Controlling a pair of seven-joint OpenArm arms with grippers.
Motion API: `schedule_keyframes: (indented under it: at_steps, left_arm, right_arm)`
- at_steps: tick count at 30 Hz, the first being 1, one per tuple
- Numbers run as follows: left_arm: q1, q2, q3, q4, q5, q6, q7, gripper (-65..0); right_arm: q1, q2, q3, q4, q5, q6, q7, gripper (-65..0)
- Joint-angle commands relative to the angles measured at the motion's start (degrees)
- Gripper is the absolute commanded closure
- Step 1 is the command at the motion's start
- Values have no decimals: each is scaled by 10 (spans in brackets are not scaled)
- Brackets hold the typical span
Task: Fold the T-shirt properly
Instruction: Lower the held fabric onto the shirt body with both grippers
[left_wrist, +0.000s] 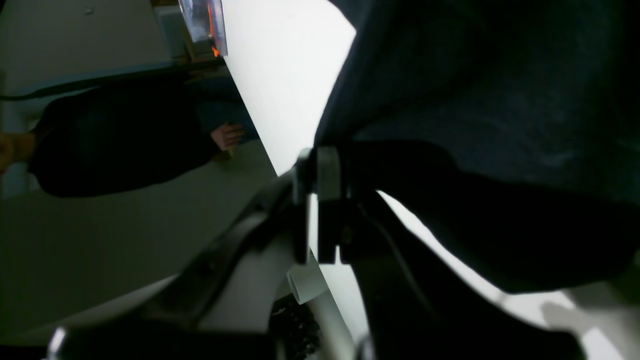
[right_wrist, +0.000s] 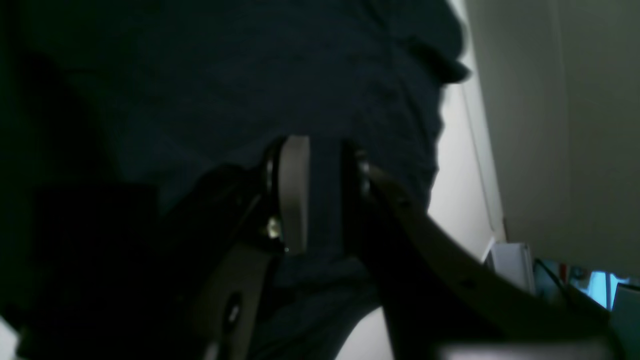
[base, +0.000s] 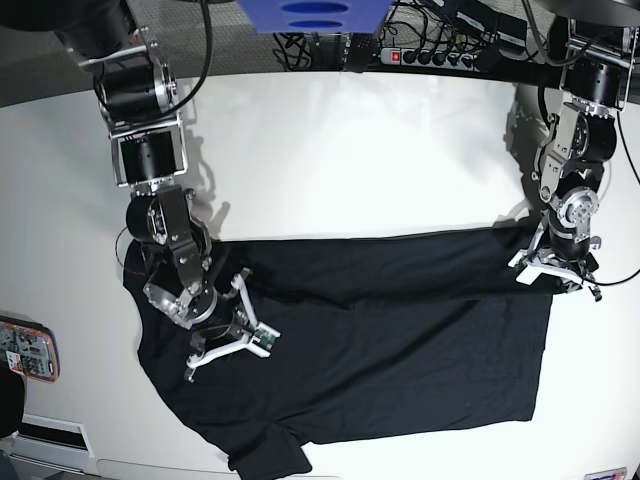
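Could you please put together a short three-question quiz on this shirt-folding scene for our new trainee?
1. True or false: the T-shirt lies on a white table.
2. Which gripper is closed on the shirt's edge: A) left gripper or B) right gripper?
3. Fill in: in the base view, a folded band of cloth runs along the shirt's ____ edge.

Key: 1. True. 2. A; the right one's jaws stand slightly apart over the cloth. 3. Far (top).
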Motion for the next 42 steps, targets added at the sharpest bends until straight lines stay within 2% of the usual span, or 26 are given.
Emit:
schedule_keyframes:
  at_steps: [1, 6, 12, 14, 17, 20, 23, 26, 35, 42]
  left_arm:
    - [-11, -13, -7, -2, 10, 12, 4, -25]
    - [-51, -11, -3, -70, 10, 12, 4, -25]
    - [-66, -15, -7, -75, 12, 14, 1, -24]
    - [-66, -22, -3, -74, 35, 14, 0, -24]
    - [-66, -18, -3, -74, 86, 14, 0, -25]
    - [-67, -4, -3, -74, 110, 14, 0, -25]
    - [-79, -1, -3, -74, 107, 14, 0, -25]
    - [-101, 18, 2, -74, 110, 14, 0, -23]
    - [-108, 29, 2, -74, 108, 10, 0, -27]
    - [-108, 29, 2, -74, 91, 10, 0, -24]
  right_arm:
    - [23, 0, 1, 29, 6, -11, 14, -107]
    - [23, 0, 3, 80, 6, -11, 11, -106]
    - [23, 0, 29, 91, 7, -11, 11, -106]
    - [23, 0, 40, 94, 7, -11, 12, -106]
    - [23, 0, 44, 94, 7, -11, 13, -106]
    - [22, 0, 44, 95, 7, -11, 14, -107]
    - [22, 0, 42, 95, 7, -11, 14, -107]
    - [22, 0, 41, 95, 7, -11, 14, -107]
    - [22, 0, 40, 112, 7, -11, 15, -107]
    - [21, 1, 40, 138, 68, -11, 12, -107]
